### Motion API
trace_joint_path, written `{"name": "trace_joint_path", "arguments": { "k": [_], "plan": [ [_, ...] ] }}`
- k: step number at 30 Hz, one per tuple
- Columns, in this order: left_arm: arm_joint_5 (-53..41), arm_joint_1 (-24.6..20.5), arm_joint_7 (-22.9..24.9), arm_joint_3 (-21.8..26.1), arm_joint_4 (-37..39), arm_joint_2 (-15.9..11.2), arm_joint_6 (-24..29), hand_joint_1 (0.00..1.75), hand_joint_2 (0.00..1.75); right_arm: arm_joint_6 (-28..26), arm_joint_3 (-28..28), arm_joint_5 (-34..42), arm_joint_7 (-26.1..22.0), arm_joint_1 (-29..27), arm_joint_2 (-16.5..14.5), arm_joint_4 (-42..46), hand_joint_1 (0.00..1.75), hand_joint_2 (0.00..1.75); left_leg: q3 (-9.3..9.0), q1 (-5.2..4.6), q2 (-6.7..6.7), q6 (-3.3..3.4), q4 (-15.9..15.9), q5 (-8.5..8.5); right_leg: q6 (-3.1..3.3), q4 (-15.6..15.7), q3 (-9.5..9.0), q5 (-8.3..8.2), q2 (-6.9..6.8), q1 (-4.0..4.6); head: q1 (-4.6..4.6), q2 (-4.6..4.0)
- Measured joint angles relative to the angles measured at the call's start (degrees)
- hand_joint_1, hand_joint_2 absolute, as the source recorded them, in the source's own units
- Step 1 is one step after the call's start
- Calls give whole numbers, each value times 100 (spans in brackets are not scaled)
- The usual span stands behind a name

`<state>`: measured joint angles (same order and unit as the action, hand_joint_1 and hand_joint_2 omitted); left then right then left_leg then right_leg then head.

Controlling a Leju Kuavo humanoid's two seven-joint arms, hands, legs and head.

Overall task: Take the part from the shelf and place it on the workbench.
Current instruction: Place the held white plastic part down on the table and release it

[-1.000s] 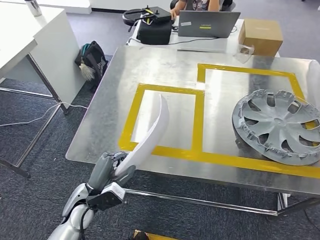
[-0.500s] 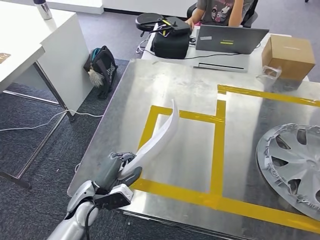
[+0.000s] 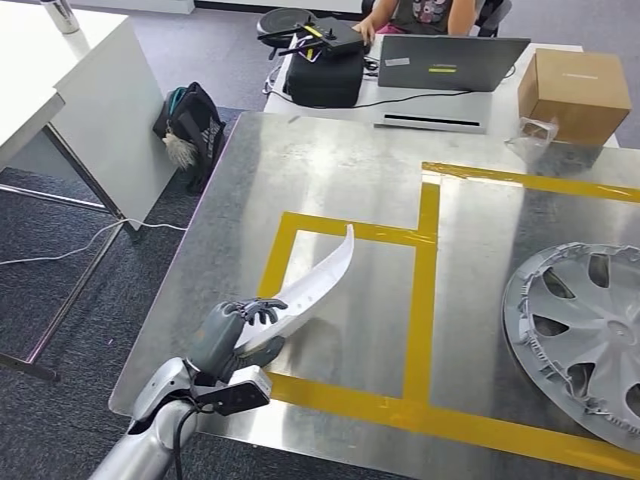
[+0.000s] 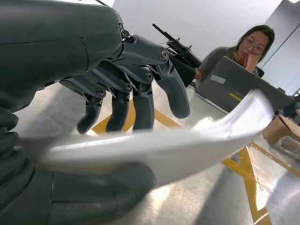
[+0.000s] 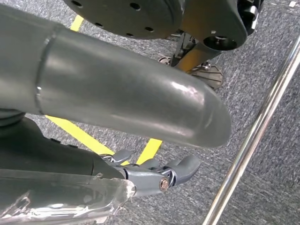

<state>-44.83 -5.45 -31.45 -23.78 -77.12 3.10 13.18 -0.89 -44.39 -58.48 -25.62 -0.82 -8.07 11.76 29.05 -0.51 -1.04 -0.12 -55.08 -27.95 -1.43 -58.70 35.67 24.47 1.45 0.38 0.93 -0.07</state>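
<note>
Your part (image 3: 317,285) is a long, curved white strip, held at its near end by the left hand (image 3: 234,335). It reaches forward and up over the tabletop (image 3: 249,170), above the near left yellow-taped square (image 3: 283,245), tip raised. From the head view you cannot tell whether any of it touches the metal.

In the left wrist view the part (image 4: 169,147) lies across the hand (image 4: 88,117): the thick thumb (image 4: 95,192) is under it, and the dark fingers (image 4: 141,101) curl above it, some tips just apart from the surface. So the left hand is holding the part.

Your right hand (image 5: 155,176) appears in the right wrist view with grey fingers stretched out over carpet, a clear, shiny edge just beside them. You cannot tell whether it grips that edge or is slack.

On the tabletop, a silver hubcap (image 3: 577,335) lies flat at the right, inside a second taped area, well apart from the part. Beyond the far edge you have a laptop (image 3: 445,65), a black bag (image 3: 324,70) and a cardboard box (image 3: 581,90) on another desk, with a person (image 3: 430,12) seated behind. A backpack (image 3: 189,125) sits on the carpet beside a white desk (image 3: 68,90) at the left.
</note>
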Motion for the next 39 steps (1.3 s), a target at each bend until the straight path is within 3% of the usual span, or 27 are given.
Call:
{"name": "trace_joint_path", "arguments": {
  "k": [2, 8, 14, 18, 20, 22, 23, 24, 25, 26, 27, 28, 30, 32, 34, 37, 38, 39],
  "plan": [
    [-4, 6, -11, -2, 18, -12, 49, 0, 0, 0, 0, -7, 8, 1, 0, 0, 0, 0, -10, 10, 0, -49, 15, -6, 10, -1, -6, -5, -4, 5, 3, 0],
    [12, 12, -15, -2, 25, -15, 103, 0, 0, -1, 0, -20, 45, -5, 0, 0, 0, 0, -47, -2, 0, -46, 10, -6, 13, 12, -66, -15, -6, -7, 3, 0],
    [95, 18, -68, -2, 25, -17, 155, 0, 0, 5, 0, -38, 71, -6, 0, 0, 0, 0, -61, -34, 0, 31, -29, -20, -37, 35, -98, -42, -5, -45, 1, 0],
    [124, 18, -91, -2, 19, -8, 170, 0, 0, 9, 0, -49, 75, -5, -2, 1, 0, 0, -99, -11, 18, 108, 75, 72, -112, 26, -77, -25, -15, -48, 3, 0],
    [129, 23, -96, -2, 16, -2, 174, 0, 0, 9, 0, -50, 76, -6, -1, 2, 0, 0, -138, 38, 42, 133, 142, 137, -171, -388, 124, 229, -49, -53, 28, 0],
    [158, 45, -126, -2, 16, -3, 179, 0, 0, 16, 0, -50, 77, -7, -2, 2, 0, 0, -140, 56, 57, 137, 143, 147, -242, -1149, 469, 573, -79, -88, 44, 0],
    [178, 60, -151, -2, 16, -4, 184, 0, 0, 21, 0, -50, 78, -10, -2, 2, 0, 0, -143, 66, 61, 130, 141, 142, -275, -1425, 597, 641, -89, -111, 43, 0],
    [201, 73, -176, -2, 16, -4, 191, 0, 0, 25, 0, -51, 78, -14, -1, 2, 0, 0, -147, 82, 64, 116, 137, 134, -310, -1512, 638, 599, -95, -135, 42, 0],
    [220, 81, -196, -2, 16, -5, 198, 0, 0, 28, 0, -52, 79, -17, 0, 2, 0, 0, -156, 107, 64, 91, 128, 118, -350, -1353, 557, 442, -102, -161, 42, 0],
    [238, 86, -211, -2, 16, -7, 209, 0, 0, 28, 0, -54, 78, -18, 1, 2, 0, 0, -167, 138, 62, 50, 106, 93, -398, -1004, 380, 225, -114, -192, 43, 0],
    [257, 87, -225, -1, 16, -9, 221, 0, 0, 31, 0, -56, 77, -12, 0, 2, 0, 0, -167, 160, 60, -2, 74, 60, -459, -627, 175, 88, -121, -210, 49, 0],
    [275, 87, -241, 1, 16, -11, 233, 0, 0, 37, 0, -60, 74, -4, -7, -2, 0, 0, -152, 173, 55, -57, 28, 25, -477, -326, -4, -11, -114, -219, 68, 0],
    [303, 89, -275, 3, 16, -15, 252, 0, 0, 50, 0, -69, 69, 13, -22, -9, 0, 0, -108, 159, 45, -138, -66, -20, -405, -130, -126, 32, -93, -219, 75, 0],
    [318, 92, -295, 3, 16, -19, 260, 0, 0, 52, -1, -75, 65, 15, -27, -13, 0, 0, -77, 155, 42, -182, -117, -40, -252, -161, -77, 59, -84, -219, 52, 0],
    [346, 91, -304, 4, 16, -22, 261, 0, 0, 50, -3, -79, 59, 16, -26, -13, 0, 0, 22, 161, 53, -218, -297, -212, -140, -175, -22, 43, -85, -209, 27, 0],
    [390, 96, -320, 7, 16, -25, 262, 0, 0, 51, -3, -84, 55, 24, -26, -13, 0, 0, 486, 143, 61, -215, -1304, -802, -18, -168, 83, -28, -97, -168, -14, 0],
    [398, 105, -321, 8, 16, -27, 262, 0, 0, 51, -3, -85, 55, 23, -26, -13, 0, 0, 625, 134, 61, -197, -1621, -919, 5, -168, 123, -55, -101, -147, -19, 0],
    [403, 114, -321, 8, 16, -29, 262, 0, 0, 51, -4, -85, 55, 21, -26, -13, 0, 0, 682, 124, 61, -169, -1770, -925, 22, -168, 162, -84, -104, -123, -21, 0]
  ]
}}
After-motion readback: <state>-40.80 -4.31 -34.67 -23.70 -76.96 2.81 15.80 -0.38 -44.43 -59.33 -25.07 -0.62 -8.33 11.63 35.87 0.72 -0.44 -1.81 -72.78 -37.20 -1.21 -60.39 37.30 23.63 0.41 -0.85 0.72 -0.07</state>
